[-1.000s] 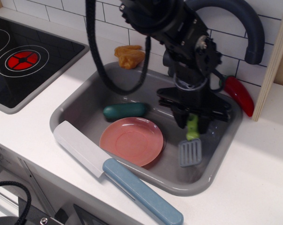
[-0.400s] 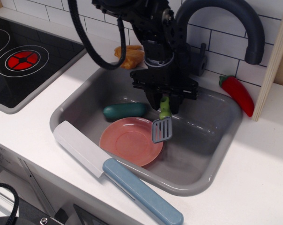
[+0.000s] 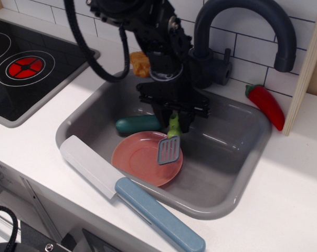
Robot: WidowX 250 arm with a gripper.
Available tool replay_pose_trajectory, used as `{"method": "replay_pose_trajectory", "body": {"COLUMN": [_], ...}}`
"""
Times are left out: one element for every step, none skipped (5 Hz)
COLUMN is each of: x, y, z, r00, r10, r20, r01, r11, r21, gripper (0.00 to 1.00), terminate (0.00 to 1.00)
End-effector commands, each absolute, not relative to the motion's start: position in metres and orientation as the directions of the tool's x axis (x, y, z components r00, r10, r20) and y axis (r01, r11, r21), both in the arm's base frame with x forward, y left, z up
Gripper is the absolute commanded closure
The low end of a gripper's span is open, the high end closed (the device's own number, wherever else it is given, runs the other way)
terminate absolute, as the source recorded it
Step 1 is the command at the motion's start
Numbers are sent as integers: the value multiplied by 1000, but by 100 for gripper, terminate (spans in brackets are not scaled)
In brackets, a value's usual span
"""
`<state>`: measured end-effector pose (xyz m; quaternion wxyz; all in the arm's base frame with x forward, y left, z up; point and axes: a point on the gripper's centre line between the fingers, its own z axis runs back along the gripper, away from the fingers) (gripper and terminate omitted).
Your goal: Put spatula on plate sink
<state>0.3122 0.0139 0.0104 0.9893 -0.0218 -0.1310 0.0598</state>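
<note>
My gripper [image 3: 173, 122] is shut on the green handle of the spatula [image 3: 169, 148]. The spatula hangs head down, its grey slotted head over the right part of the salmon-pink plate [image 3: 143, 160]. I cannot tell whether the head touches the plate. The plate lies on the floor of the grey sink [image 3: 226, 157], left of centre. The dark grey arched faucet [image 3: 253, 21] stands behind the basin.
A dark green cucumber-like toy [image 3: 137, 124] lies in the sink behind the plate. A large white-bladed, blue-handled knife [image 3: 129, 191] rests across the sink's front rim. A red pepper [image 3: 267, 105] and an orange toy [image 3: 140, 63] lie behind the sink. A stove [image 3: 27, 68] is at left.
My gripper has carried the spatula left from the sink's right side to above the plate.
</note>
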Motion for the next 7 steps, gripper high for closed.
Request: {"method": "replay_pose_trajectory", "body": {"x": [303,298,290,292,291,290,293], "y": [30,34,40,41,40,39,34], "z": [25,24,19,20,22,31,48], "r00": [940,944,939,942,940,937,929], "r10": [93,75,49,67,64,77,122], "r20": [327,321,341,328,335,341,349], "r01": [-84,-69,-48,-72,-72,-83,-122], "r11": [996,997,999,997,997,997,992], "r21": [-40,-32,-10,5,10,1,-21], "gripper": [100,100,100,0,0,0,0], "terminate": [0,0,0,0,0,0,0]}}
